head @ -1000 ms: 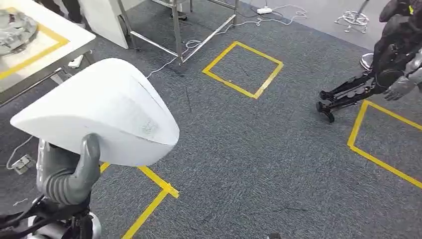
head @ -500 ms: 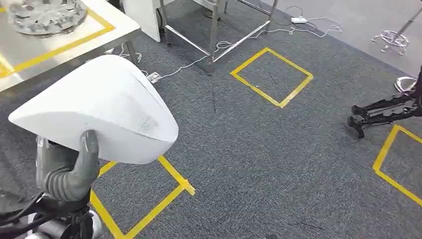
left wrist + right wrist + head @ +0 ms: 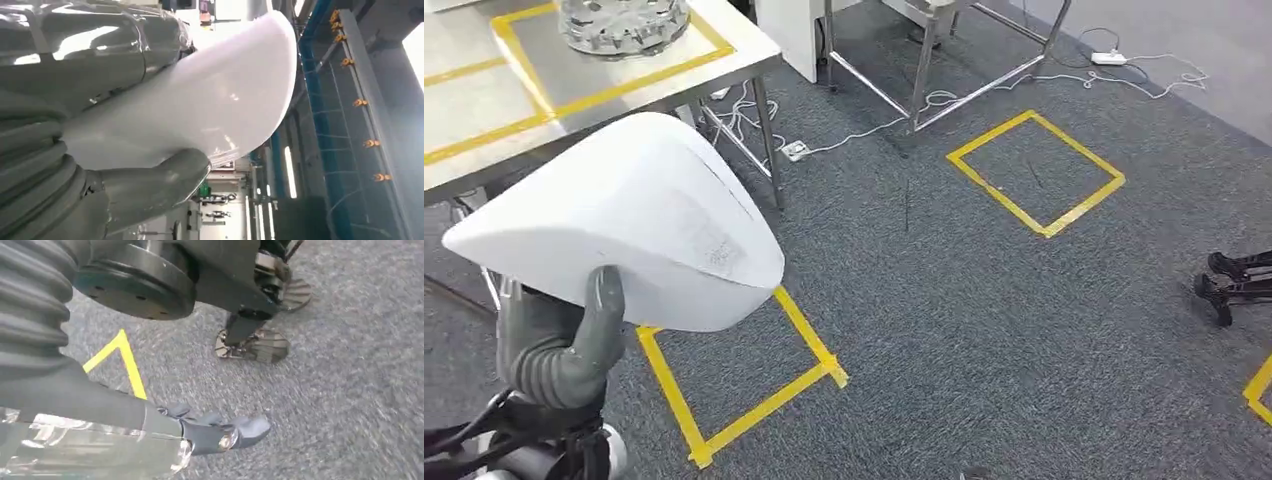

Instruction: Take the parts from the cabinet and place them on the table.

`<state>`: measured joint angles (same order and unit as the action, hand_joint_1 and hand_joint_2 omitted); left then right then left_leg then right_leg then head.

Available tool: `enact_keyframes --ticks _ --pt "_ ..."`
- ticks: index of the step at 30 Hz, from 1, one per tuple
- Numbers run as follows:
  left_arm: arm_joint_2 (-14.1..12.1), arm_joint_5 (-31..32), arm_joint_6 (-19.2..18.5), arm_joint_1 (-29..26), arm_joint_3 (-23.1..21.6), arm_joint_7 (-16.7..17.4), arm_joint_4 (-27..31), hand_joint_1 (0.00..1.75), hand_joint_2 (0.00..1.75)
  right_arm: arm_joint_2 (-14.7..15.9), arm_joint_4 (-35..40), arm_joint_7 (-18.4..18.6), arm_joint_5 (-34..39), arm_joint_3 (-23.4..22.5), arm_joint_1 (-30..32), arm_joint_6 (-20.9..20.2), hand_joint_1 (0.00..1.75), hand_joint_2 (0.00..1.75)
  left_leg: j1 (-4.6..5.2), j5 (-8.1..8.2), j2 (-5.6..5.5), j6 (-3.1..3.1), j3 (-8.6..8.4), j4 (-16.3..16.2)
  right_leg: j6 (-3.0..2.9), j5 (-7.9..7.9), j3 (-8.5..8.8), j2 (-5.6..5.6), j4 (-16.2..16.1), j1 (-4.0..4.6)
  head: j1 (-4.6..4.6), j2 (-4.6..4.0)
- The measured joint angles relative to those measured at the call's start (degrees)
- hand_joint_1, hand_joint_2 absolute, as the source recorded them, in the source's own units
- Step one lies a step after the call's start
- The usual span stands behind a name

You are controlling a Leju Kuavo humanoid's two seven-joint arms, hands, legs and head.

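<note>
Head view: left hand (image 3: 559,345) grips big white curved plastic shell part (image 3: 624,235), thumb up over its lower edge, carried above grey carpet (image 3: 984,330). Steel table w/ yellow tape lines (image 3: 574,100) upper left, near edge just beyond part; round toothed metal disc (image 3: 624,20) on it. Yellow tape squares on floor, wide open carpet to the right. Left wrist view: thumb (image 3: 155,182) pressed under part's glossy rim (image 3: 225,100). Right wrist view: right hand (image 3: 220,432) hangs over carpet, dark fingers together and fairly straight, holding nothing; spread can't be told.
</note>
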<state>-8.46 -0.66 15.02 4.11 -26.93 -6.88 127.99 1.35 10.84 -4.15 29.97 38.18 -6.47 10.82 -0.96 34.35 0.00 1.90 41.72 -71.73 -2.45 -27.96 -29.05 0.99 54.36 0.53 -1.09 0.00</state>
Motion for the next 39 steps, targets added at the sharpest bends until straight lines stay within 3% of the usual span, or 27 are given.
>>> enact_keyframes --ticks 2,4,5,6,8,10,11,12,14,16,17,18,20,21,22,25,26,27,28,31,33,34,35,36,37,38,39 --pt "0.0 0.0 0.0 0.0 0.0 0.0 -0.1 1.75 1.75 -0.1 0.0 0.0 0.0 0.0 0.2 0.0 0.0 1.75 -0.48 -0.4 0.13 0.93 0.09 -1.4 0.46 -0.27 -0.42 1.39 0.7 -0.38 0.15 0.0" --pt "0.0 0.0 0.0 0.0 0.0 0.0 -0.1 1.75 1.75 -0.3 0.0 0.0 0.0 0.0 0.1 0.0 0.0 1.75 -0.93 -4.37 1.27 1.85 -4.41 5.6 1.48 -0.91 -0.86 2.38 1.9 -0.98 0.26 0.0" --pt "0.0 0.0 0.0 0.0 0.0 0.1 -0.1 1.75 1.75 -0.3 0.0 0.0 0.0 0.0 0.1 0.0 0.0 1.75 -1.2 -5.87 3.37 2.38 -7.29 10.3 2.17 -1.53 -1.12 2.79 3.0 -1.15 0.35 0.0" --pt "0.0 0.0 0.0 0.0 0.0 0.1 -0.2 1.75 1.75 -0.1 0.0 0.0 0.0 0.0 0.0 0.0 0.0 1.75 -0.7 -4.17 5.66 1.8 -7.26 10.1 2.8 -2.02 -1.59 2.99 3.7 -0.9 0.88 0.0" --pt "-0.1 0.0 0.0 -0.1 0.0 0.1 -0.1 1.75 1.75 0.0 0.0 0.0 0.0 0.0 -0.2 0.0 0.0 1.75 -0.64 -4.51 4.85 -0.38 -6.94 10.3 3.32 -2.48 -1.53 3.37 4.7 -0.72 0.24 0.0" --pt "-0.1 0.0 0.0 0.1 0.0 0.1 -0.1 1.75 1.75 -0.1 0.0 0.0 0.0 0.0 -0.2 0.0 0.0 1.75 -0.5 -4.74 3.8 -1.0 -6.72 10.3 3.53 -2.35 -1.39 4.08 4.5 -0.94 0.22 0.0" --pt "-0.1 0.1 0.0 0.0 0.0 0.2 -0.1 1.75 1.75 -0.1 0.0 0.0 -0.1 0.0 -0.2 0.0 0.0 1.75 -0.68 -4.98 3.13 -1.46 -6.7 10.5 3.95 -2.99 -1.55 3.21 4.8 -1.19 0.2 0.0" --pt "-0.1 0.1 0.1 0.1 0.0 0.2 -0.1 1.75 1.75 -0.1 0.0 0.1 -0.1 0.0 -0.1 0.0 0.0 1.75 -0.69 -5.16 2.49 -1.78 -6.59 10.5 4.18 -4.59 -1.91 1.01 6.2 -1.3 0.11 0.0" --pt "-0.1 0.3 0.4 0.1 0.0 0.5 -0.1 1.75 1.75 -0.2 0.0 0.5 -0.3 0.0 0.2 -0.2 0.0 1.75 -0.57 -5.41 1.07 -2.18 -6.33 10.5 4.3 -9.35 -4.86 -0.4 14.0 -1.27 -0.11 0.0" --pt "-0.1 0.4 0.7 -0.3 0.0 0.9 -0.1 1.75 1.75 -0.3 0.0 1.2 -0.6 0.0 0.5 -0.4 0.0 1.75 -0.23 -5.63 -0.54 -2.52 -6.03 10.5 4.07 -11.87 -7.94 -0.47 21.1 -1.2 -0.24 0.0" --pt "-0.1 0.5 1.0 -0.6 0.0 1.2 -0.1 1.75 1.75 -0.3 0.0 1.6 -0.7 0.0 0.5 -0.5 0.0 1.75 -0.06 -5.71 -1.35 -2.65 -6.0 10.5 3.7 -11.15 -8.07 -0.56 21.4 -1.14 -0.33 0.0" --pt "-0.1 0.6 1.1 -0.9 0.0 1.4 -0.1 1.75 1.75 -0.4 0.0 1.9 -0.8 0.1 0.5 -0.6 0.0 1.75 0.11 -5.79 -2.16 -2.75 -6.0 10.5 3.13 -9.11 -7.13 -0.71 19.2 -0.99 -0.33 0.0" --pt "-0.1 0.6 1.1 -1.1 0.0 1.5 0.0 1.75 1.75 -0.5 0.0 2.1 -1.0 0.1 0.3 -0.7 0.0 1.75 0.5 -6.03 -3.67 -2.79 -6.03 10.5 1.41 -3.7 -3.26 -2.28 10.1 -0.39 -0.39 0.0" --pt "-0.1 0.7 1.1 -1.2 0.0 1.5 0.2 1.75 1.75 -0.5 0.0 2.1 -1.1 0.1 0.3 -0.7 0.0 1.75 0.18 -6.21 -4.24 -2.81 -5.96 10.6 0.25 -2.71 -1.83 -4.53 6.4 0.04 -0.4 0.0" --pt "-0.1 0.7 1.1 -1.2 0.0 1.5 0.2 1.75 1.75 -0.4 0.0 2.2 -1.1 0.1 0.5 -0.7 0.0 1.75 0.4 -6.47 -5.02 -2.45 -5.75 10.6 -0.32 -2.86 -1.5 -5.31 5.7 -0.18 0.11 0.0" --pt "-0.1 0.7 1.1 -1.7 0.0 1.6 0.3 1.75 1.75 -0.5 0.0 2.3 -1.2 0.1 0.2 -0.7 0.0 1.75 -0.63 -7.47 -6.65 -1.06 -5.38 11.5 -0.63 -2.34 -1.07 -4.33 4.7 0.61 -0.5 0.0" --pt "-0.2 0.7 1.1 -1.8 0.0 1.6 0.5 1.75 1.75 -0.5 0.0 2.3 -1.2 0.1 0.0 -0.7 0.0 1.75 -0.15 -7.8 -7.08 -0.62 -5.46 11.9 -0.78 -1.56 -0.38 -3.37 2.1 0.12 -0.59 0.0" --pt "-0.2 0.7 1.1 -2.1 0.1 1.6 0.6 1.75 1.75 -0.6 0.0 2.3 -1.2 0.1 -0.3 -0.7 0.0 1.75 0.25 -6.84 -2.91 -0.88 -4.85 11.1 0.42 -0.68 0.23 -2.32 1.1 -0.15 -0.44 0.0" --pt "-0.2 0.7 1.1 -1.8 0.1 1.6 0.7 1.75 1.75 -0.7 0.0 2.3 -1.2 0.1 -0.2 -0.7 0.0 1.75 0.29 -4.64 -0.48 -0.76 -3.83 9.0 0.26 -0.31 0.4 -2.09 0.1 -0.16 0.2 0.0" --pt "-0.3 0.7 1.1 -2.1 0.1 1.6 0.7 1.75 1.75 -0.9 0.0 2.4 -1.2 0.1 0.2 -0.8 0.0 1.75 -0.27 0.75 0.06 0.34 0.64 -1.8 0.47 -0.14 0.07 0.27 0.2 -0.35 0.55 0.0" --pt "-0.3 0.7 1.1 -2.1 0.1 1.6 0.7 1.75 1.75 -1.1 0.0 2.4 -1.2 0.1 0.2 -0.8 0.0 1.75 -0.62 -0.89 0.22 1.05 -0.29 -1.0 0.78 -0.33 -0.23 1.57 0.7 -0.52 0.7 0.0" --pt "-0.3 0.7 1.1 -2.1 0.1 1.7 0.7 1.75 1.75 -1.1 0.0 2.4 -1.2 0.1 0.2 -0.8 0.0 1.75 -0.79 -3.09 0.69 1.34 -2.6 2.7 1.16 -0.58 -0.39 2.1 1.2 -0.73 0.74 0.0" --pt "-0.3 0.7 1.1 -2.1 0.1 1.7 0.7 1.75 1.75 -1.3 0.0 2.4 -1.2 0.1 0.1 -0.9 0.0 1.75 -0.89 -5.45 1.91 1.66 -5.89 8.0 1.79 -1.02 -0.59 2.59 2.0 -0.98 0.81 0.0" --pt "-0.4 0.7 1.1 -2.1 0.1 1.7 0.7 1.75 1.75 -1.3 0.0 2.4 -1.2 0.1 0.1 -0.8 0.0 1.75 -0.79 -5.21 4.02 1.91 -7.72 11.7 2.36 -1.53 -0.81 3.01 2.9 -1.09 1.0 0.0" --pt "-0.4 0.7 1.1 -2.2 0.1 1.7 0.7 1.75 1.75 -1.2 0.0 2.4 -1.2 0.1 -0.1 -0.8 0.0 1.75 -0.57 -4.96 5.49 0.89 -7.7 11.3 2.93 -2.05 -1.23 3.08 3.5 -0.51 1.33 0.0" --pt "-0.4 0.7 1.1 -2.2 0.1 1.7 0.8 1.75 1.75 -1.2 0.0 2.4 -1.2 0.1 -0.2 -0.9 0.0 1.75 -0.51 -4.98 4.7 -0.41 -7.57 11.1 3.12 -2.16 -1.14 3.15 3.9 -0.52 1.29 0.0" --pt "-0.5 0.7 1.2 -2.2 0.1 1.7 0.9 1.75 1.75 -1.2 0.0 2.4 -1.2 0.1 -0.2 -0.9 0.0 1.75 -0.43 -4.99 4.52 -0.89 -7.47 11.2 3.31 -2.06 -0.93 3.35 3.8 -0.54 0.87 0.0"
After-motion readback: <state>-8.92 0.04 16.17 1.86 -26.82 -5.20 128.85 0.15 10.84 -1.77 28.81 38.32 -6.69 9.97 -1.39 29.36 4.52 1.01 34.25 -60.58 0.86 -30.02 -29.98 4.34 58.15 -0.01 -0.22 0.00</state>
